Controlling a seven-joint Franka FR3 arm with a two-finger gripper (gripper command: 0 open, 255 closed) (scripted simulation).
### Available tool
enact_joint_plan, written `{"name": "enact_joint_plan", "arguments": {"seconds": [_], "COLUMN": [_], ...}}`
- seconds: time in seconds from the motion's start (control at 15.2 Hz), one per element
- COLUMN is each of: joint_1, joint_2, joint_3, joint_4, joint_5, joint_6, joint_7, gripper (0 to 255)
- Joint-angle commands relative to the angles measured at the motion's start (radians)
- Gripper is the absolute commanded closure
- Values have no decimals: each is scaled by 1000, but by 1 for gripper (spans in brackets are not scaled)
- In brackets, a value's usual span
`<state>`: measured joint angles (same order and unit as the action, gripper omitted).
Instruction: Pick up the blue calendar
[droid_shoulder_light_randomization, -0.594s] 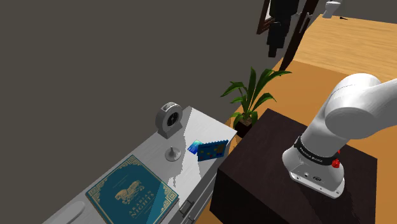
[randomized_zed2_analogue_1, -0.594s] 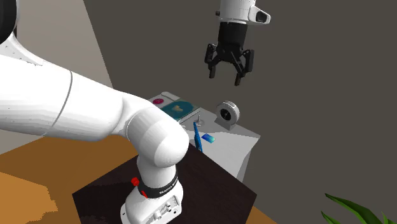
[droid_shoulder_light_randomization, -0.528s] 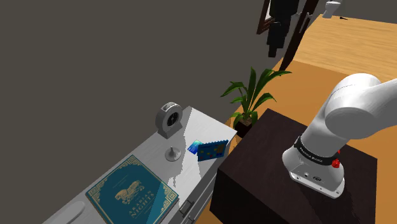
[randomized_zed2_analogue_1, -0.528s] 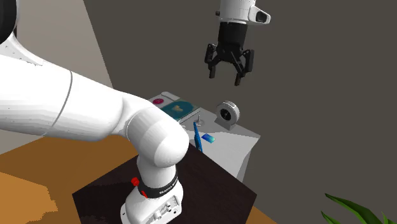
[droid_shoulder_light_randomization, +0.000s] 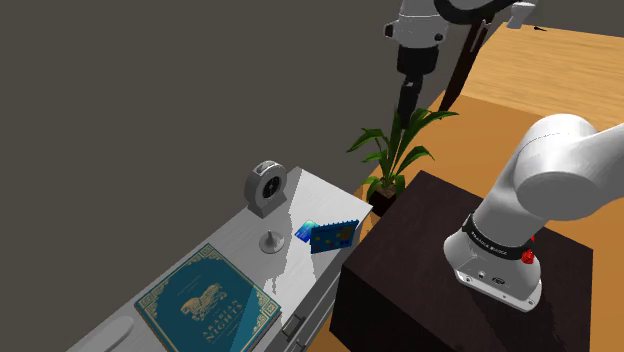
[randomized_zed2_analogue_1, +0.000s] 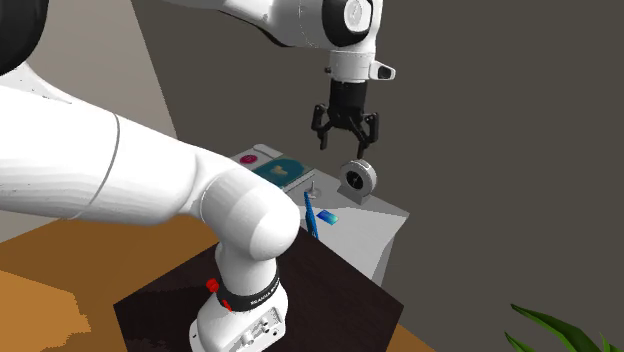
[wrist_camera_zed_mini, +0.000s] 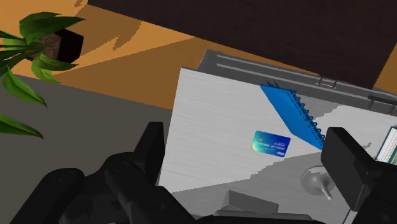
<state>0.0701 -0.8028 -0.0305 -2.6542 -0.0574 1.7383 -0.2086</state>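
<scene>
Nearest you, the dark brown stand (droid_shoulder_light_randomization: 420, 250) carries the white arm's base (droid_shoulder_light_randomization: 505, 250). Just past it, a pale grey bench (droid_shoulder_light_randomization: 318, 192) runs along a plain grey wall (droid_shoulder_light_randomization: 150, 100), with its drawer front (wrist_camera_zed_mini: 267, 67) facing the stand. The floor (droid_shoulder_light_randomization: 520, 90) is orange-brown wood. A potted plant (droid_shoulder_light_randomization: 395, 150) stands on it by the bench's end.

On the bench lie a teal book (droid_shoulder_light_randomization: 207, 308), a small silver pedestal (droid_shoulder_light_randomization: 270, 240) and, against the wall, a round grey clock (droid_shoulder_light_randomization: 266, 187).

The blue calendar (droid_shoulder_light_randomization: 333, 235) stands on edge near the bench's stand-side edge, its spiral binding showing. A blue-green bank card (droid_shoulder_light_randomization: 305, 231) lies flat just beside it, on the wall side.

The fingers (randomized_zed2_analogue_1: 323, 138) are spread apart and hold nothing. They hang well above the bench. In the second exterior view they sit over the clock (randomized_zed2_analogue_1: 356, 181), with the calendar (randomized_zed2_analogue_1: 312, 215) lower and toward that view's left. In the wrist view the calendar (wrist_camera_zed_mini: 289, 114) shows between the two fingers (wrist_camera_zed_mini: 151, 146), closer to one, and touches neither.

Compared with half a second ago, the fingers (droid_shoulder_light_randomization: 405, 105) and wrist have come into the top of the shoulder view. In the second exterior view they have dropped lower, toward the clock. The calendar, card, book and clock have not moved.
</scene>
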Motion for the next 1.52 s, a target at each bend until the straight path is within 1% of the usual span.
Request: {"name": "enact_joint_plan", "arguments": {"seconds": [0.0, 0.26, 0.53, 0.79, 1.12, 1.25, 1.32, 1.39, 1.45], "joint_1": [25, 78, 132, 183, 227, 227, 221, 208, 193], "joint_2": [17, 73, 168, 304, 527, 628, 680, 734, 788], "joint_3": [8, 28, 50, 77, 122, 149, 165, 182, 193], "joint_4": [-50, -142, -212, -257, -273, -266, -259, -250, -236], "joint_5": [5, 16, 25, 29, 8, -28, -61, -115, -202], "joint_6": [87, 268, 465, 679, 958, 1068, 1121, 1172, 1219], "joint_7": [-21, -55, -86, -113, -127, -114, -96, -64, -7], "gripper": [0, 0, 0, 0, 0, 0, 0, 0, 0]}}
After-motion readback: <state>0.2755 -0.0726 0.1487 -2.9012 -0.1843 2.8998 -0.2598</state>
